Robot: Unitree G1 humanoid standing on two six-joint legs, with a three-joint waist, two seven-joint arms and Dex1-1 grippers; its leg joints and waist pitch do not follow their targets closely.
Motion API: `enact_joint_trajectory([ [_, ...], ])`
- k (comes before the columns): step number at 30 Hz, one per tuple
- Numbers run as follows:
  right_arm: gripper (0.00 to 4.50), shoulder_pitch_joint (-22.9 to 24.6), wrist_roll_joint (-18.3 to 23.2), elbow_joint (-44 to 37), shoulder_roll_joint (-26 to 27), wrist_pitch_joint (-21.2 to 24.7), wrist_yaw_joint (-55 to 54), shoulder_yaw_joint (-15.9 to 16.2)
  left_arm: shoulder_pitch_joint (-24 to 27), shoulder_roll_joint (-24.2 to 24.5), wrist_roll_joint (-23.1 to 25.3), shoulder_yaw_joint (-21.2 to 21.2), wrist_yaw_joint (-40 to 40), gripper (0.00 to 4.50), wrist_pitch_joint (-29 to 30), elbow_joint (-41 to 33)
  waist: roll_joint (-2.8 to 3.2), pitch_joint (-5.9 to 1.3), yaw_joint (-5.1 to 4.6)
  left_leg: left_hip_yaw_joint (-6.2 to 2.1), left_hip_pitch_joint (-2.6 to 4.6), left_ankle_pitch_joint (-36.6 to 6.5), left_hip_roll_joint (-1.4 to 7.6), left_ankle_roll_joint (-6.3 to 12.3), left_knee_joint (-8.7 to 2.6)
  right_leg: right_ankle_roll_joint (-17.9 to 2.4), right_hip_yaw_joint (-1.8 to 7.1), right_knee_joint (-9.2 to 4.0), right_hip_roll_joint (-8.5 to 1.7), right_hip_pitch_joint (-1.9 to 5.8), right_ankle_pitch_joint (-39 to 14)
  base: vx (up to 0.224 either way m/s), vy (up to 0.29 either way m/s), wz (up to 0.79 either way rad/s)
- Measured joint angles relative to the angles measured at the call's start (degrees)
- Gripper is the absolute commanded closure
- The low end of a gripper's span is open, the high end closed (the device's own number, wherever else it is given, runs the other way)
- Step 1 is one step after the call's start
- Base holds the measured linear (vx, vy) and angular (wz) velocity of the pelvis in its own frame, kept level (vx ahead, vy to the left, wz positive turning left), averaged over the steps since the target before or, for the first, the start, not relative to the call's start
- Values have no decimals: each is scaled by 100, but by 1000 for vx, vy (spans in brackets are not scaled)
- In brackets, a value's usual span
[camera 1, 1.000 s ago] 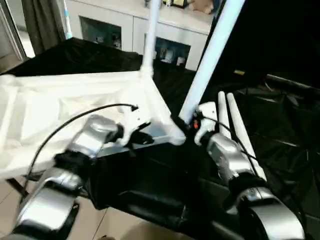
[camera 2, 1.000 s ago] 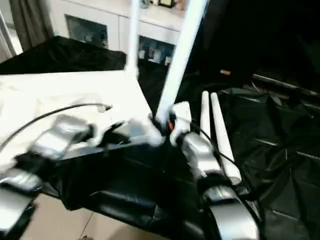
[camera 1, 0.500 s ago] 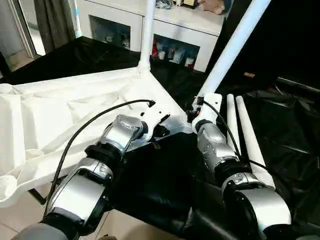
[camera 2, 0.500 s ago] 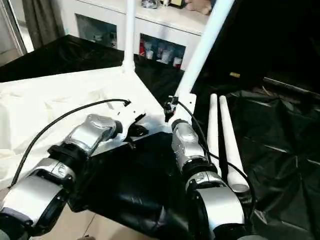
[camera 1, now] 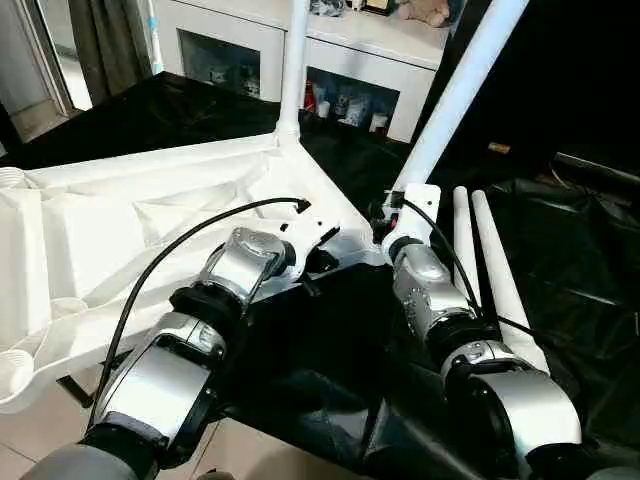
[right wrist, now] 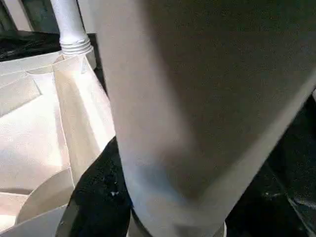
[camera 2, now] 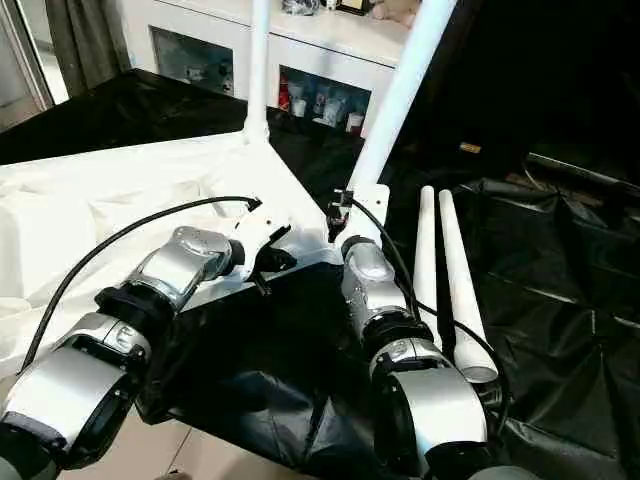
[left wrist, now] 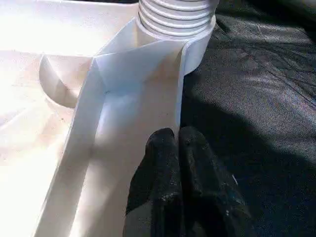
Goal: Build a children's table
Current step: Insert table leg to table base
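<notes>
The children's table lies upside down: its white top [camera 1: 120, 230] rests with the ribbed underside facing up. One white leg [camera 1: 293, 60] stands upright in the far corner socket. A second leg [camera 1: 455, 95] leans over the near right corner, its threaded end [left wrist: 175, 19] sitting in that socket. My right gripper [camera 1: 388, 220] is shut on this leg low down. My left gripper [camera 1: 318, 262] is shut, its black fingers [left wrist: 163, 163] pressed together against the top's rim beside that corner. Two more legs [camera 1: 485, 265] lie side by side on the black cloth to the right.
Black cloth [camera 1: 580, 250] covers the work surface and hangs over its front edge. A white cabinet with glass doors [camera 1: 350, 70] stands behind. Tiled floor [camera 1: 30, 440] shows at the lower left, and a curtain [camera 1: 100, 40] hangs at the back left.
The head camera has swung and steadied since a second ago. Both arms, the held leg and the top stand much as they did half a second ago.
</notes>
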Motion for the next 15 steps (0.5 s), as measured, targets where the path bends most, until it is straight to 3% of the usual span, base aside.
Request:
enact_joint_trajectory([
  [9,259,-132,-182,107,-4,43,327,0,19,200,-1,-27,-284,450,-79,-92,-2,2,-32,1,-21,0,0,0,-16,0,-3,-13,0,-23,0,0,0,0],
  [15,259,-292,-253,111,-259,350,1613,228,274,715,5,-98,-940,450,-213,-641,-25,-14,-184,1,-55,12,10,-16,-20,-44,-10,-2,12,-83,46,0,0,0],
])
